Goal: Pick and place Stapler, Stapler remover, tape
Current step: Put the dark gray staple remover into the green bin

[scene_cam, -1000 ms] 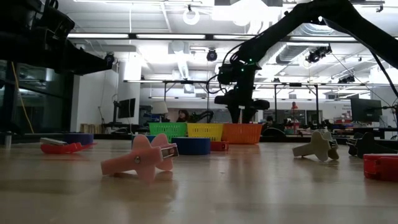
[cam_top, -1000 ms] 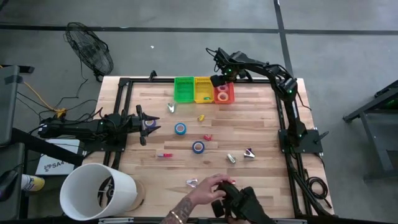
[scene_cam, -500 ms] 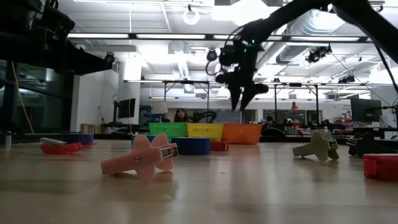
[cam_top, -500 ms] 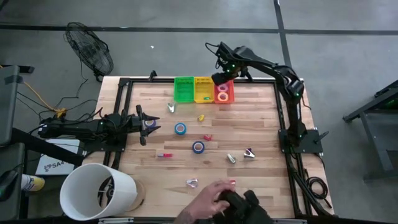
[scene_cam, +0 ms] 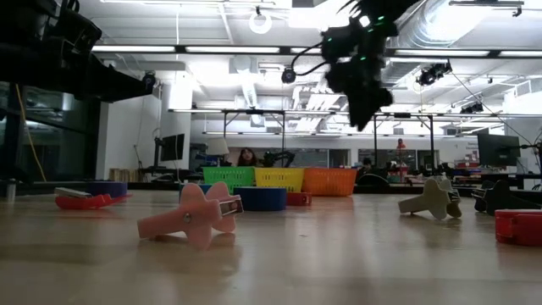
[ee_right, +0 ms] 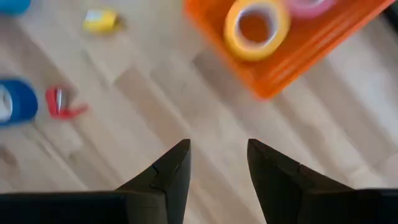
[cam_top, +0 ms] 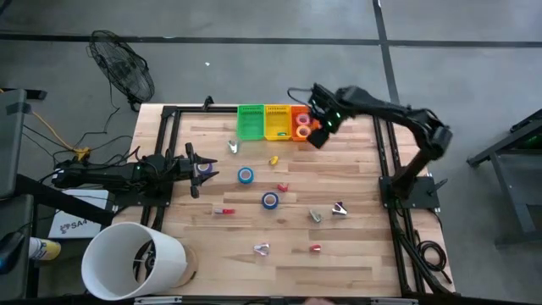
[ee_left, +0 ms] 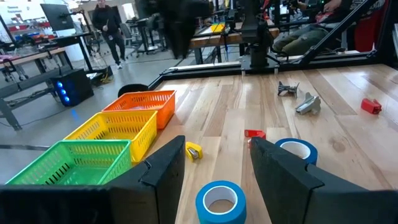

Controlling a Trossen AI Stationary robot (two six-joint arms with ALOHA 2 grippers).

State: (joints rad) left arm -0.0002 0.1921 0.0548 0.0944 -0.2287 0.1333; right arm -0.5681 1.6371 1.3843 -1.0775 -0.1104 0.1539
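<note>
Risen from the orange basket point(cam_top: 304, 125), right gripper point(cam_top: 317, 137) hangs beside it, fingers parted, empty; its wrist view shows the yellow tape point(ee_right: 257, 26) inside.

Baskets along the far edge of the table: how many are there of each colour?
Green basket: 1
Yellow basket: 1
Orange basket: 1
Total: 3

Pale matt wooden table point(cam_top: 356, 246); mesh plastic baskets point(ee_left: 140, 109).
</note>
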